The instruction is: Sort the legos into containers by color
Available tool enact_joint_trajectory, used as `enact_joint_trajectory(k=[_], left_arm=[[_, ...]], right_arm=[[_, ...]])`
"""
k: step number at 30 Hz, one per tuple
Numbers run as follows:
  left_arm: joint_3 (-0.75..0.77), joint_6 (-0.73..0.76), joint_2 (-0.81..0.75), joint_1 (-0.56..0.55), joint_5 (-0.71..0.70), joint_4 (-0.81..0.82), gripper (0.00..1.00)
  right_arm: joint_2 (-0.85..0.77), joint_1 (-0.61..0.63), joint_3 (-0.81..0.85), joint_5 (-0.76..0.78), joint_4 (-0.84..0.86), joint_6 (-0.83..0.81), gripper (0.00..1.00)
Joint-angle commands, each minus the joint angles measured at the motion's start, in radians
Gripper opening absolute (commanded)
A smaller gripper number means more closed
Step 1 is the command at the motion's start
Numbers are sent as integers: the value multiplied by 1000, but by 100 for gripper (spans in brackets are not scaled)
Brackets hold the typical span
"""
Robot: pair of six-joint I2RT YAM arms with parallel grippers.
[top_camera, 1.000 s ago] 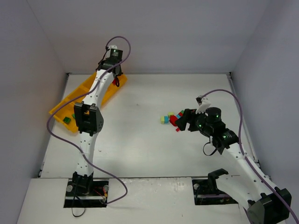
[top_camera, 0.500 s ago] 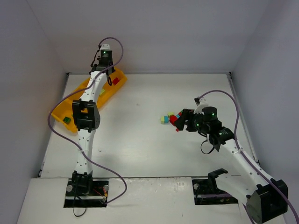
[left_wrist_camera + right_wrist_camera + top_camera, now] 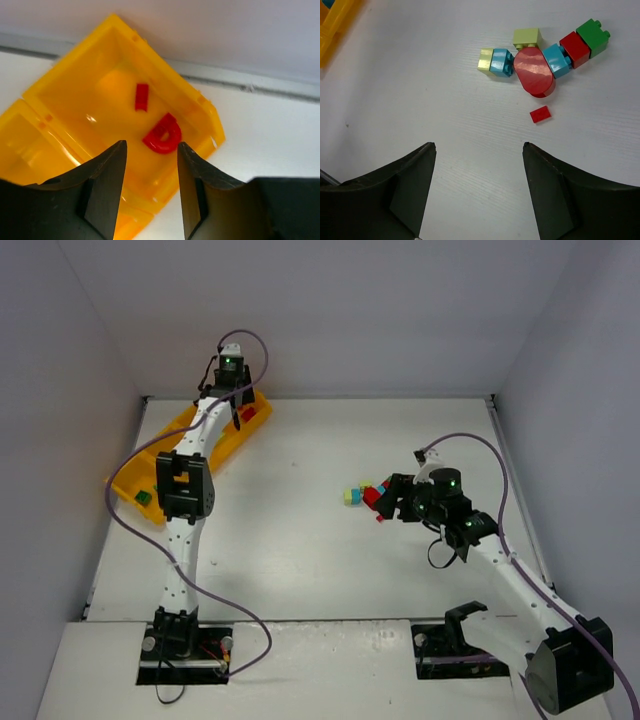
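My left gripper (image 3: 151, 145) hangs open over the far end compartment (image 3: 100, 85) of the orange-yellow tray (image 3: 125, 480), holding nothing. A red half-round lego (image 3: 162, 139) and a small red brick (image 3: 141, 96) lie on that compartment's floor. A green brick (image 3: 145, 497) sits in the tray's near end. My right gripper (image 3: 479, 146) is open just short of the loose legos (image 3: 365, 493) on the table. These are a red oval piece (image 3: 534, 72), teal bricks (image 3: 556, 60), yellow-green bricks (image 3: 527, 37), a red brick (image 3: 575, 46), a green brick (image 3: 593, 34) and a flat red plate (image 3: 540, 114).
The tray lies diagonally at the table's back left corner, close to the walls. One of its corners (image 3: 332, 27) shows at the top left of the right wrist view. The left arm (image 3: 185, 490) stretches over the tray's length.
The left wrist has shifted slightly over the tray's far end and its jaws have come apart. The right arm has drawn in a little, with its gripper still by the pile.
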Motion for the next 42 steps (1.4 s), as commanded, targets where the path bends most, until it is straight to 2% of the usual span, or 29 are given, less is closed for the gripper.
enact_joint_trajectory(k=[1,2,3,5,6,9,12,16,20,24,28,32,34,35,38,42], left_arm=[[-94,-45,-195,-32,135,51,39],[-128,-58,-221,-43,178,45,39],[-169,-65,-279,-71,210,45,39],[-273,-93,-342,-106,293,72,40],[-375,-101,-397,-143,321,80,40],[-562,-170,-490,-189,408,117,41],[-727,-260,-568,-212,480,181,42],[-863,-288,-660,-258,506,195,47],[-927,-280,-698,-289,509,178,59],[-927,-259,-706,-321,508,159,68],[-854,-140,-682,-433,458,96,68],[-817,-93,-637,-534,433,86,65],[-797,-69,-604,-580,415,93,56],[-762,-58,-588,-597,398,90,55],[-684,3,-506,-675,346,44,54],[-579,54,-412,-738,289,-24,54]], right_arm=[[8,-2,35,69,50,-21,63],[15,-2,38,77,50,-26,59],[21,-4,39,83,55,-29,50],[53,-4,45,100,61,-41,43],[65,-4,53,106,66,-43,42],[132,-4,79,125,73,-58,44],[194,-4,111,141,81,-79,53],[269,-4,145,165,83,-84,58],[340,-4,138,171,81,-60,57],[343,-4,127,194,81,-40,54],[297,-8,122,246,80,-17,53],[265,-51,108,318,15,68,52],[237,-122,85,309,-15,124,51],[210,-152,56,284,-16,137,50],[171,-325,13,170,-17,160,50],[147,-398,10,132,-42,158,50]])
